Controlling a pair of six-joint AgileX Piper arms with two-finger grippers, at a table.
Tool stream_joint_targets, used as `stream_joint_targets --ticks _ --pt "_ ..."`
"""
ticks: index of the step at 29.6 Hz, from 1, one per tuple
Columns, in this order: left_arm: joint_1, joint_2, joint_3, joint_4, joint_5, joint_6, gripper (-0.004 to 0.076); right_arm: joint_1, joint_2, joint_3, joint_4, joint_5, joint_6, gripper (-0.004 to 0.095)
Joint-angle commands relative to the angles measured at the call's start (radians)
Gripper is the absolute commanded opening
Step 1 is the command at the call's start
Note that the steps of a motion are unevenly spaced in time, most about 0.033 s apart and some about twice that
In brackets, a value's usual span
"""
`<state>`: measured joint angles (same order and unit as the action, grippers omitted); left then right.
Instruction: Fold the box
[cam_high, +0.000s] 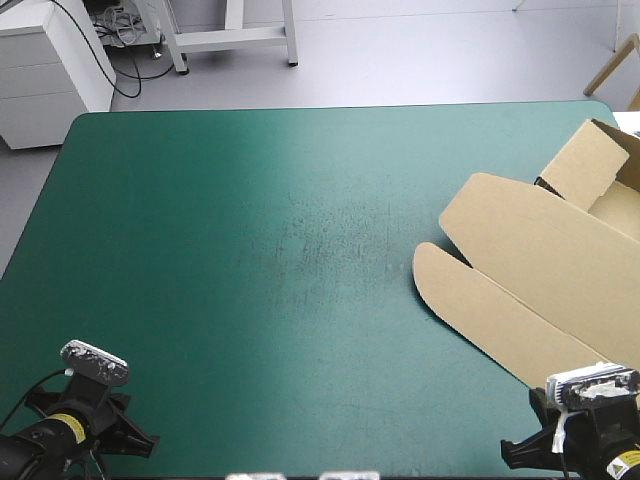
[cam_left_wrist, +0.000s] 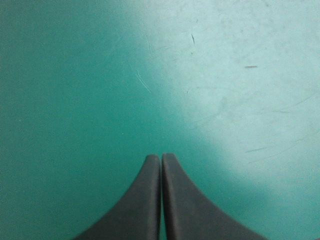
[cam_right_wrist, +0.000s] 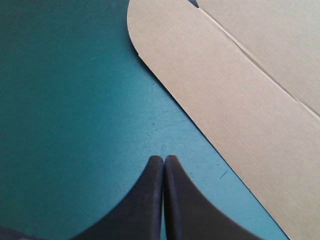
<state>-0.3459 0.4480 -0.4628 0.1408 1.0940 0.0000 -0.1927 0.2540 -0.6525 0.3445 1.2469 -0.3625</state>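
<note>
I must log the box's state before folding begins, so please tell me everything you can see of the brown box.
The box is a cut sheet of plain brown board, lying mostly flat on the teal-green cover at the table's right side. Its near flap has a rounded end; creases run along it. At the far end one panel stands raised. The shut right pincer is beside it, apart.

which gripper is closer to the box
The right gripper: the brown box lies just ahead of it, a rounded flap flat on the table. The left gripper, also shut, has only teal-green cover ahead.
</note>
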Motion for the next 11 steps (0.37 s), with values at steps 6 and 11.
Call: stream_joint_targets --ticks 6,11 --pt "-0.003 0.009 -0.024 0.004 -0.037 -0.011 -0.0010 0.020 0.010 0.049 0.072 -0.105 -0.103 -0.0018" --pt "-0.003 0.009 -0.024 0.004 -0.043 -0.011 -0.0010 0.020 0.010 0.053 0.077 -0.199 -0.103 -0.0018"
